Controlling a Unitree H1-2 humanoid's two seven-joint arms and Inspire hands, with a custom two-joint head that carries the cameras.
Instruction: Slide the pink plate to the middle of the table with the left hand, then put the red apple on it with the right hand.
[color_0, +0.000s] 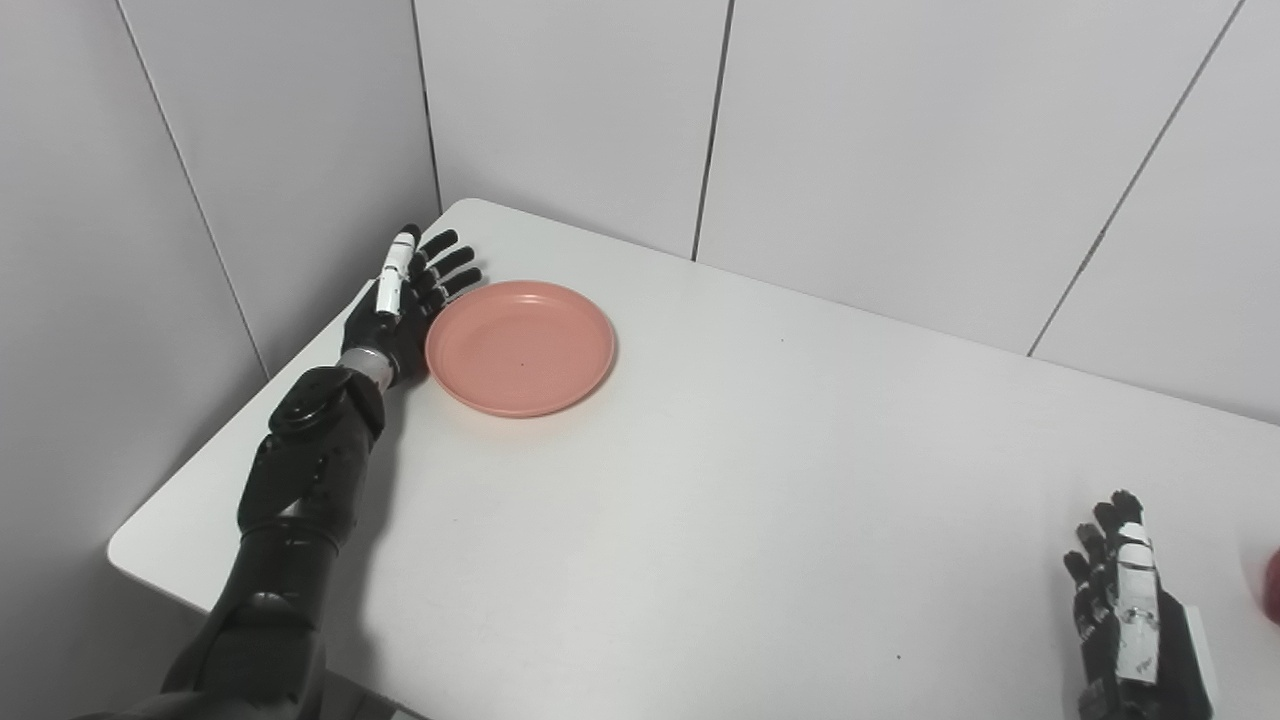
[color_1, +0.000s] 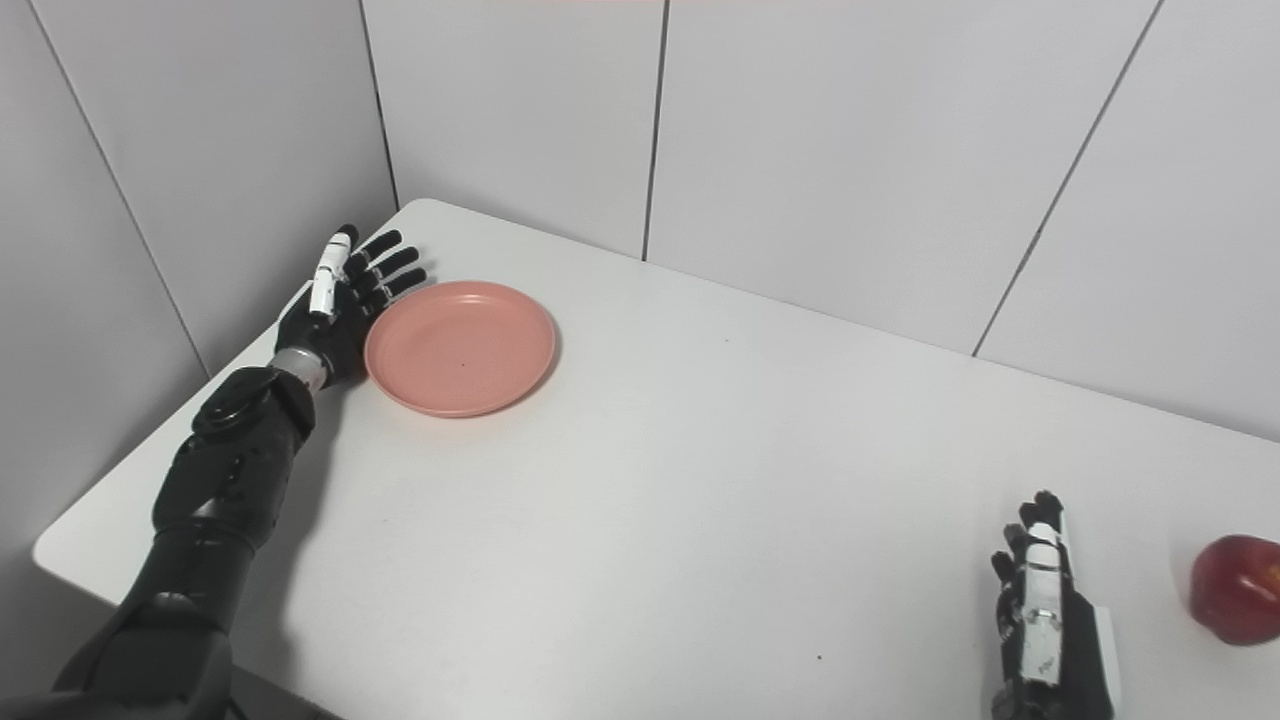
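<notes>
- Nearest the camera, the right robot hand waits low over the counter, fingers apart and extended, holding nothing
- Just to the right of that robot hand lies the red apple, apart from it and not yet touched
- Far off on the other side, the left robot hand stands open on edge, its fingers spread, right against the left rim of the pink plate; whether it truly touches the rim I cannot tell
- To do the slide well, I judge the left robot hand should keep its palm flat on the rim and push sideways, low and steadily, so the plate glides toward the counter's middle without tipping or slipping past the fingers
- Only the right eye view shows the apple nearly whole; the left eye view catches just a red sliver at its right edge
</notes>
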